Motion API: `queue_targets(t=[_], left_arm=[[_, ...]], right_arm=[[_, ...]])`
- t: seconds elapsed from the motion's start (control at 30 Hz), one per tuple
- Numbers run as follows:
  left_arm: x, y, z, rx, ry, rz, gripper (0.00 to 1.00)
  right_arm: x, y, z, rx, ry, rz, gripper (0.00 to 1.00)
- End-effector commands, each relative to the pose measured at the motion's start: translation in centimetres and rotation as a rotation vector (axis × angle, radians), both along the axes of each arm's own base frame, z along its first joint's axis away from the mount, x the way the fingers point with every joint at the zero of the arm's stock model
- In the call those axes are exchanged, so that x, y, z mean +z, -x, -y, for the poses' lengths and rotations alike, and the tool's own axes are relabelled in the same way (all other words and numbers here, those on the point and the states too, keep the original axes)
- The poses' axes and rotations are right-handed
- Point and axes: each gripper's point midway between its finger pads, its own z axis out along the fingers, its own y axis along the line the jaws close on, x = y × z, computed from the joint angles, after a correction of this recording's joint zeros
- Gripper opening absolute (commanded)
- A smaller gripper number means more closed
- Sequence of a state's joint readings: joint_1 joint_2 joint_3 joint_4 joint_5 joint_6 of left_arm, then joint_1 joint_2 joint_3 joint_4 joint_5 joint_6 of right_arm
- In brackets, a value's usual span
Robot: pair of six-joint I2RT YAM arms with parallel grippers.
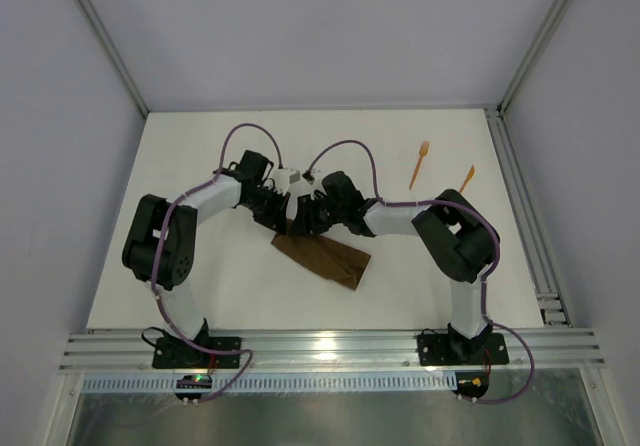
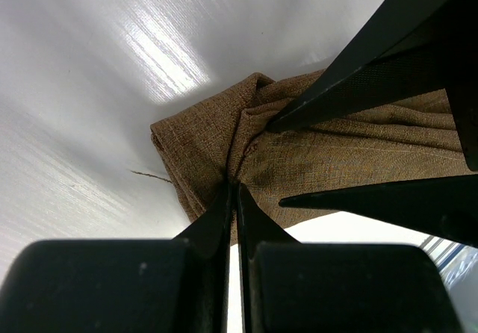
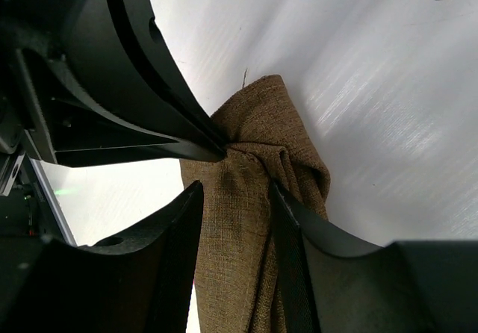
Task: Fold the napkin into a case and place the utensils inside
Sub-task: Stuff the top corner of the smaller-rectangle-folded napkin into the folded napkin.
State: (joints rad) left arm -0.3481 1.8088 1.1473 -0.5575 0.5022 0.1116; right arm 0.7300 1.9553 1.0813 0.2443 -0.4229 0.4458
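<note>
Left fingers (image 2: 205, 232) on half-hidden napkin (image 2: 336, 161)

The white table (image 1: 200, 276) carries three things. The dark brown napkin (image 1: 325, 258) lies near its middle as a folded, slanting strip. The napkin's far-left end is bunched into creases and its near-right end is flat on the surface. Beyond the napkin and to its right, well apart from it, lies the orange fork (image 1: 418, 165), tines toward the far side. The plain pointed orange piece (image 1: 466, 178) lies farther right of the napkin, near the fork but not touching it.
</note>
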Motion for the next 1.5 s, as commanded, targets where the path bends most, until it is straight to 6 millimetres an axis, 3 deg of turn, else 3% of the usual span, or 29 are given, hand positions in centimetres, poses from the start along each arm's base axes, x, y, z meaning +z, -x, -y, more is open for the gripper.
queue_targets(t=[0.0,0.23,0.47,0.7,0.87,1.1,1.17,1.2,1.23,1.33,1.47], left_arm=[[1.2,-0.3,0.3,-0.004,0.038,0.035,0.00],[1.4,-0.2,0.3,-0.004,0.040,0.036,0.00],[1.4,-0.3,0.4,-0.004,0.043,0.036,0.00],[1.4,-0.3,0.4,-0.003,0.044,0.034,0.00],[1.3,-0.4,0.4,0.001,0.044,0.032,0.00],[1.5,-0.8,0.4,0.014,0.051,0.039,0.00],[1.5,-0.8,0.5,0.016,0.059,0.035,0.00],[1.6,-0.7,0.5,0.010,0.065,0.033,0.01],[1.9,-0.5,0.6,0.007,0.080,0.026,0.12],[3.3,-0.6,0.3,0.018,0.087,0.057,0.27],[5.1,-2.5,-0.8,0.061,0.062,0.137,0.31]], right_arm=[[0.9,-1.0,-0.2,-0.011,-0.004,0.047,0.45],[3.3,-2.1,0.8,-0.037,0.052,0.140,0.46],[1.9,-1.9,1.4,-0.038,0.094,0.126,0.46],[0.9,-1.9,0.0,-0.003,0.070,0.100,0.45],[0.7,-1.7,-0.7,0.016,0.047,0.087,0.30],[-0.4,-0.6,-0.2,0.035,0.053,0.052,0.28],[-0.5,-0.5,-0.2,0.041,0.050,0.050,0.12],[-0.6,-0.4,-0.1,0.042,0.051,0.052,0.07],[-0.5,-0.4,0.0,0.040,0.051,0.055,0.03],[-0.4,-0.3,0.1,0.053,0.056,0.071,0.03],[-0.6,-0.3,0.0,0.064,0.054,0.068,0.03]])
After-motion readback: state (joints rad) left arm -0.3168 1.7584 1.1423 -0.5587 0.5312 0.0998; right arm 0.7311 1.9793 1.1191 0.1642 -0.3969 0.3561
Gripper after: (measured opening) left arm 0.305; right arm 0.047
